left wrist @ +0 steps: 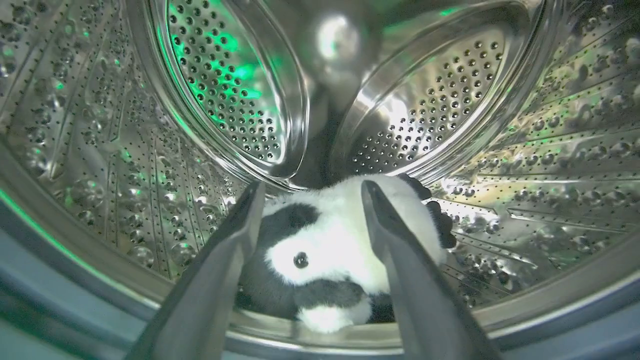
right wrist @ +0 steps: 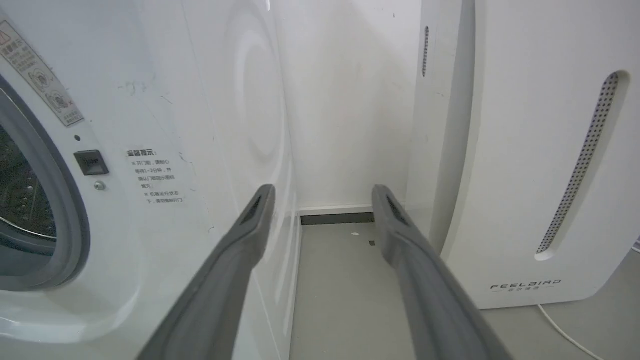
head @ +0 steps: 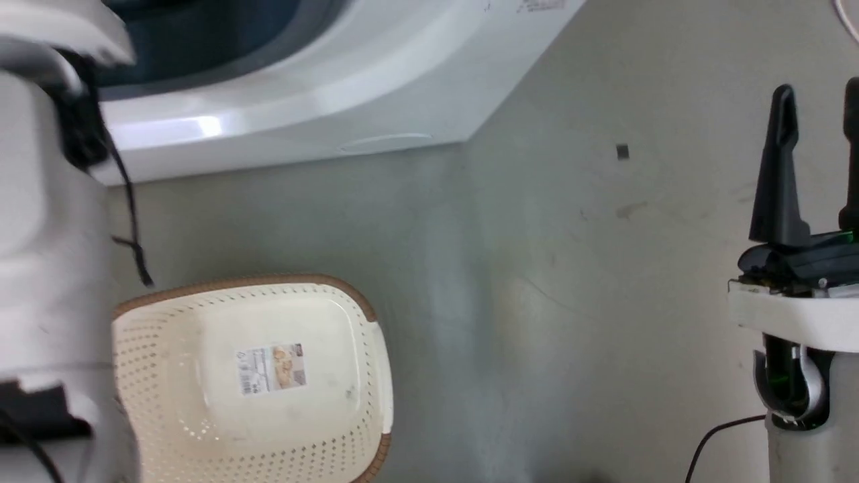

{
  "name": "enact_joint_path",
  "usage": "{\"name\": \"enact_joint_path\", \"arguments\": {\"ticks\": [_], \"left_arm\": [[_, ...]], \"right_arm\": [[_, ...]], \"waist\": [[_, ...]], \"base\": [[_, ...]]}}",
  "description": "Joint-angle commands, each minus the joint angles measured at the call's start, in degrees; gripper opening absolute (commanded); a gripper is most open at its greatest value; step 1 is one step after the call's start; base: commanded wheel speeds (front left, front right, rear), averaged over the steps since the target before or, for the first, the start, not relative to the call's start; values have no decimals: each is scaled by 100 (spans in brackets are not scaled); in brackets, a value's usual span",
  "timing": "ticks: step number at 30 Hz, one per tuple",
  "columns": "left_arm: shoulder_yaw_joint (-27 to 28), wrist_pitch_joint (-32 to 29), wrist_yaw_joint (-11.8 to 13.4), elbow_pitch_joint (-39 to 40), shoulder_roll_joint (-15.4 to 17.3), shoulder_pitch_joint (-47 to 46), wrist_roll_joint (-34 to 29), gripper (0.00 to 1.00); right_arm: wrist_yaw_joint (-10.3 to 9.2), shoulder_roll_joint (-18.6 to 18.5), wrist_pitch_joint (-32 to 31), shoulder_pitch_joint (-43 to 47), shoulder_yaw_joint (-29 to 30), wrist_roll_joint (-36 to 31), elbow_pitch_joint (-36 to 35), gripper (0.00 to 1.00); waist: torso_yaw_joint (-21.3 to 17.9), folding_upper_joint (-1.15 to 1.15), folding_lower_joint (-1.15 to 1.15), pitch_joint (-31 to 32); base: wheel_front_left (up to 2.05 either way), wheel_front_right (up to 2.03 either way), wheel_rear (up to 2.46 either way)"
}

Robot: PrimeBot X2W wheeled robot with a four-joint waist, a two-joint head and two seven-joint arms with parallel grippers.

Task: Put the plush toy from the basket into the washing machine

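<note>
The plush toy [left wrist: 340,240], white with dark patches and a small black eye, lies low in the washing machine's steel drum [left wrist: 225,85], near the front lip. My left gripper [left wrist: 310,192] reaches into the drum and is open, one finger on each side of the toy and nothing pinched. The cream basket [head: 154,355] with its brown rim stands on the floor with only a label inside. Above it is the washing machine [head: 302,87]. My right gripper [head: 817,154] is open in the air beside the machine's front [right wrist: 165,100], holding nothing.
My pale left forearm [head: 40,235] with a black cable runs up the left side of the head view toward the machine's opening. The white FEELBIRD appliance [right wrist: 525,150] stands to the right of the machine, with a narrow strip of grey floor [right wrist: 345,280] between them.
</note>
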State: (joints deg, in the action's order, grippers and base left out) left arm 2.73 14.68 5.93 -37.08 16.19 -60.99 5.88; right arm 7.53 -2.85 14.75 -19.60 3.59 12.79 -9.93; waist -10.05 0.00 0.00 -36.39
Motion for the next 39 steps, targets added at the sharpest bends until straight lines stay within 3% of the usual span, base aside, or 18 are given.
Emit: {"name": "enact_joint_path", "arguments": {"ticks": [1, 13, 24, 34, 39], "left_arm": [[13, 32, 30, 61, -33, 123, -25, 100], [31, 32, 41, 1360, -690, 1810, -255, 100], [-180, 32, -167, 2191, -1022, 3213, -409, 100], [-336, 32, -549, 2399, -1195, 4382, -286, 100], [-464, 32, -520, 2331, -1249, 4913, -393, 100]], "right_arm": [[-4, -3, 25, 79, 14, -27, 12, 100], [-4, -3, 25, 491, 157, -313, 85, 100], [-4, -3, 25, 1081, 134, -442, 204, 100], [-4, -3, 25, 1578, 171, -454, 377, 100], [-4, -3, 25, 1829, 158, -453, 460, 100]], "waist": [[124, 0, 0, 161], [625, 0, 0, 1041], [976, 0, 0, 1972], [1100, 0, 0, 2678], [1143, 0, 0, 2968]], "base": [[0, 0, 0], [0, 0, 0], [0, 0, 0], [0, 0, 0], [0, 0, 0]]}}
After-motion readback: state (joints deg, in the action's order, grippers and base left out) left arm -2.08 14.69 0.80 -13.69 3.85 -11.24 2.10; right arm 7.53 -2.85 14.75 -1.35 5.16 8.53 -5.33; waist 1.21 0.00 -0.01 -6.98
